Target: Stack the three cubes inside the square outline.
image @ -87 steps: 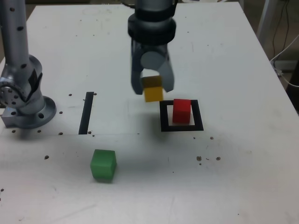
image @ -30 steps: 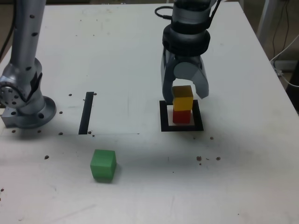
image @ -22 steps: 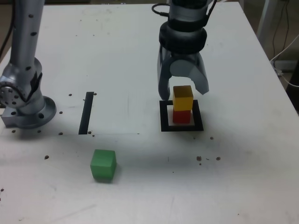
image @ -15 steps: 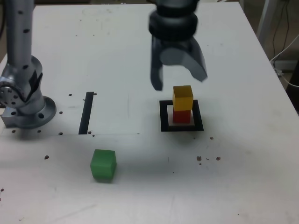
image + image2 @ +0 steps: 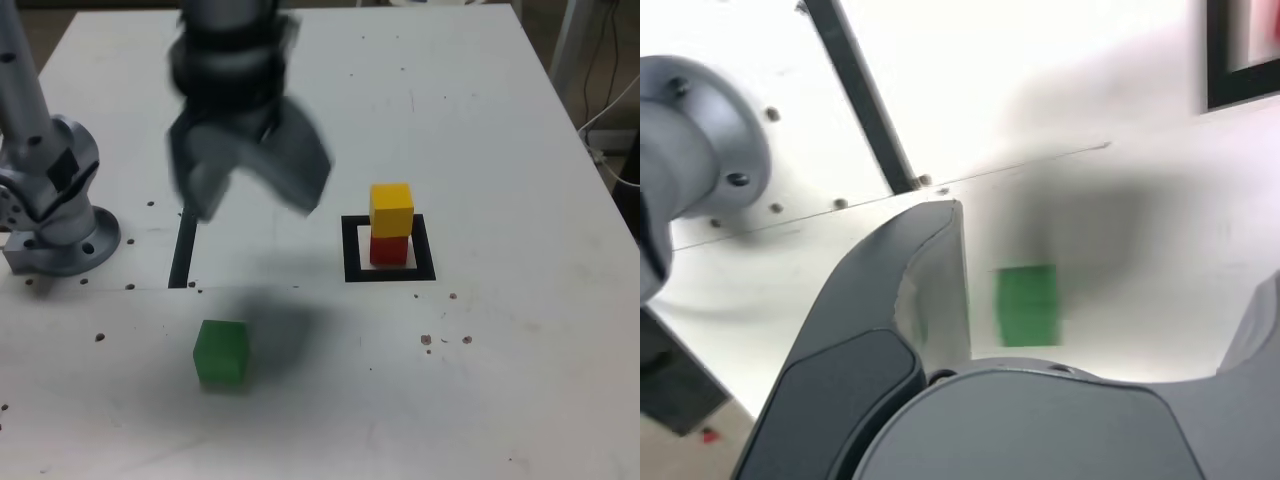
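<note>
- Bringing the end effector (image 5: 257, 205), spread and empty, squarely over the green cube (image 5: 221, 352) seems right; blur hides its exact angle.
- Descend straight, jaws astride, clear of the yellow cube (image 5: 391, 210) at the exterior view's three o'clock.

Yellow cube (image 5: 391, 210) — upright on the red cube (image 5: 388, 249), both inside the black square outline (image 5: 424, 248), white-centred and flat. Green cube (image 5: 221, 352) — apart, on the white surface toward the exterior view's left.
</note>
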